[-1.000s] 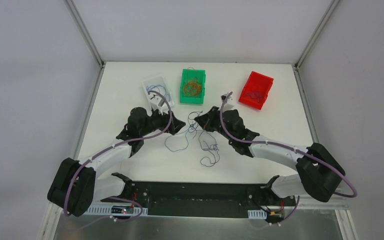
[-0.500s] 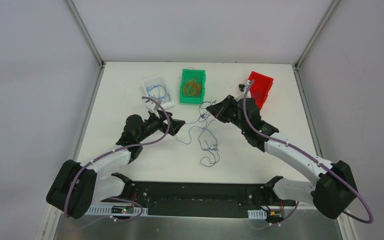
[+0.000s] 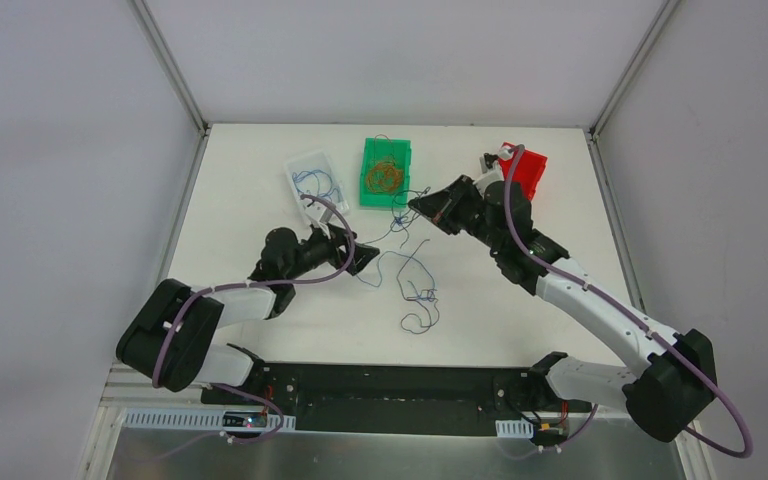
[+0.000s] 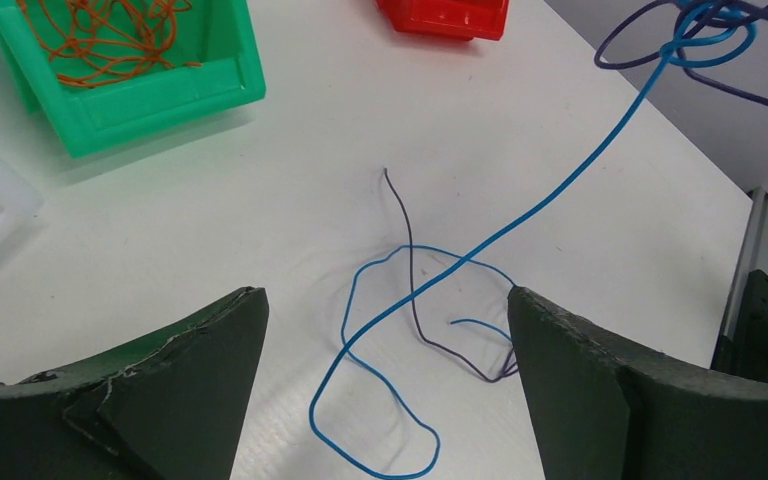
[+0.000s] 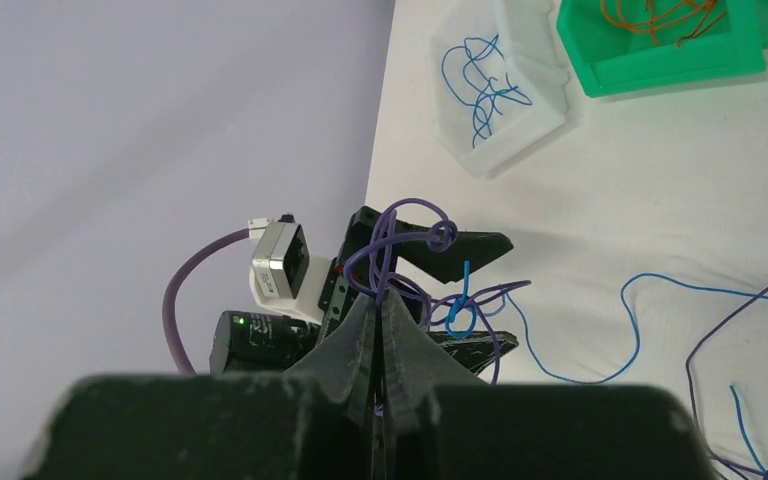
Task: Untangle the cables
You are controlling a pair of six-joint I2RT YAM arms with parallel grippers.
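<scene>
Thin blue and dark purple cables (image 3: 415, 285) trail over the white table's middle. My right gripper (image 3: 418, 201) is shut on a purple cable (image 5: 388, 245) and holds a small blue and purple knot (image 5: 460, 310) raised above the table, in front of the green bin. My left gripper (image 3: 365, 258) is open and low over the table; between its fingers (image 4: 190, 370) lie a blue loop (image 4: 360, 380) and a purple strand (image 4: 412, 290), touching neither. The blue cable rises to the raised knot (image 4: 705, 25) at top right.
Three bins stand at the back: a white one (image 3: 316, 182) with blue wires, a green one (image 3: 386, 172) with orange wires, a red one (image 3: 522, 175) partly behind my right arm. The table's right edge shows in the left wrist view (image 4: 750, 215).
My right gripper has lifted and moved back and right, pulling the cables up toward the bins. My left gripper has shifted a little right toward the strands.
</scene>
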